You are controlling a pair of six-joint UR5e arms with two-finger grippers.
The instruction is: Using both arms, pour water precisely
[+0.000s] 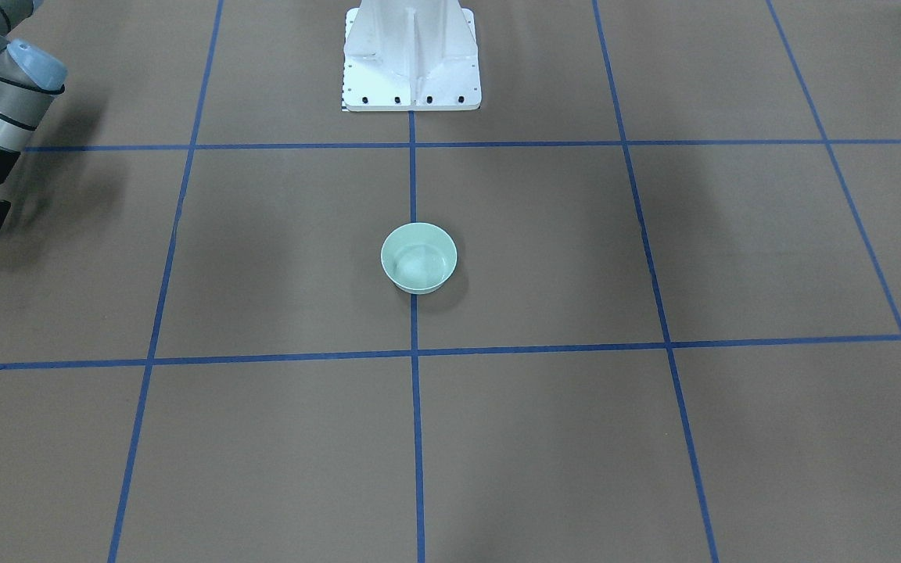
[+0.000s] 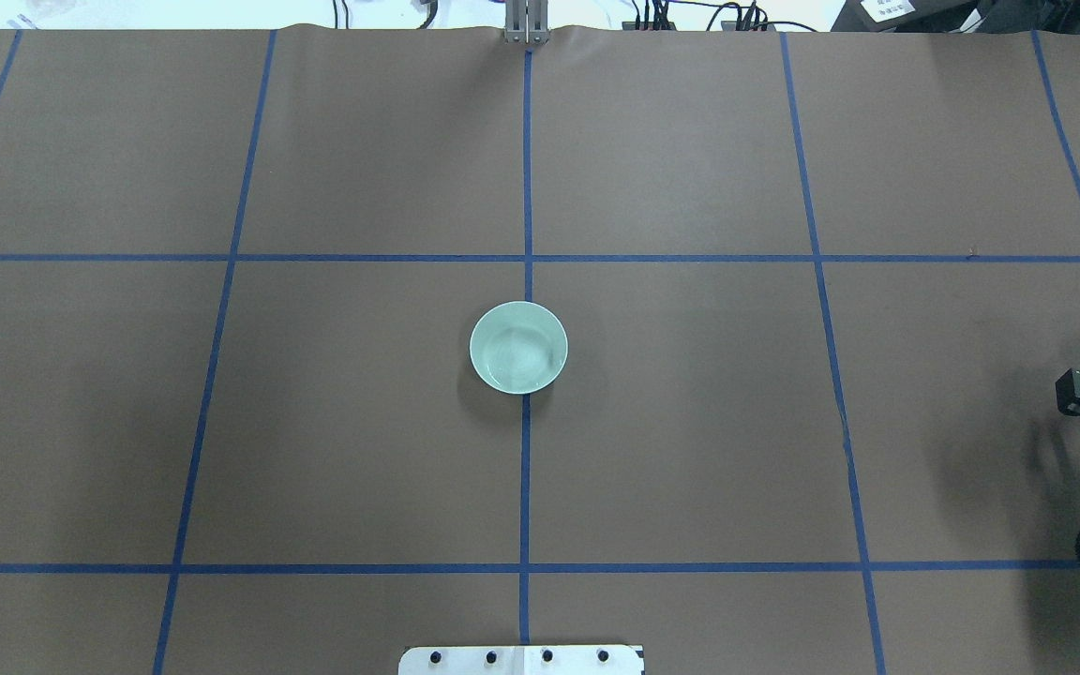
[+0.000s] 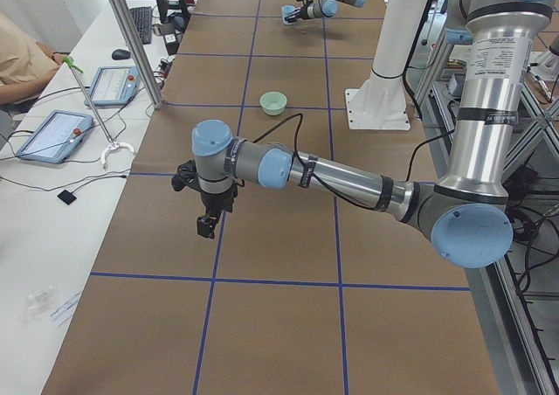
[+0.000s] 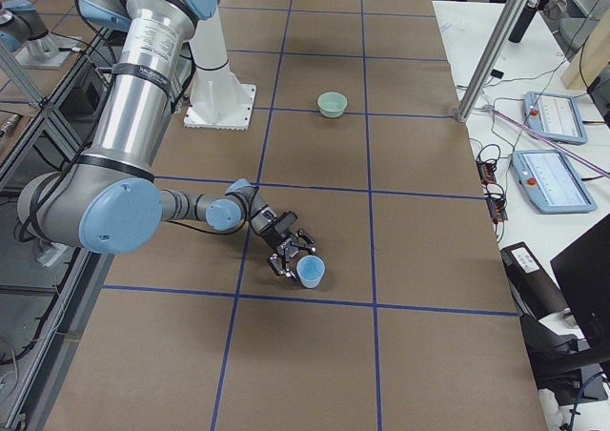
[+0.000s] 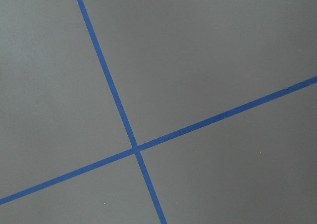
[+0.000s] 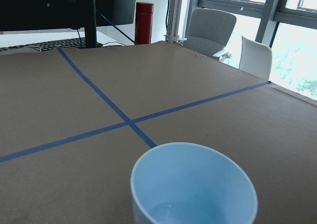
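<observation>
A pale green bowl (image 1: 418, 258) stands at the table's middle on the blue centre line, also in the overhead view (image 2: 518, 347). My right gripper (image 4: 297, 264) lies low at the table's right end and is open at a light-blue cup (image 4: 310, 273), standing upright. The right wrist view shows the cup (image 6: 193, 184) from close up, with a faint glint of water (image 6: 166, 210) at its bottom. My left gripper (image 3: 206, 227) hangs pointing down over the table's left end, far from the bowl. It is open. The left wrist view shows only taped table.
The white bolted pedestal (image 1: 411, 55) stands behind the bowl. Blue tape lines (image 2: 526, 487) divide the brown table. Tablets (image 3: 54, 135) and cables lie on the side bench beyond the far edge. A metal post (image 4: 488, 54) rises at that edge.
</observation>
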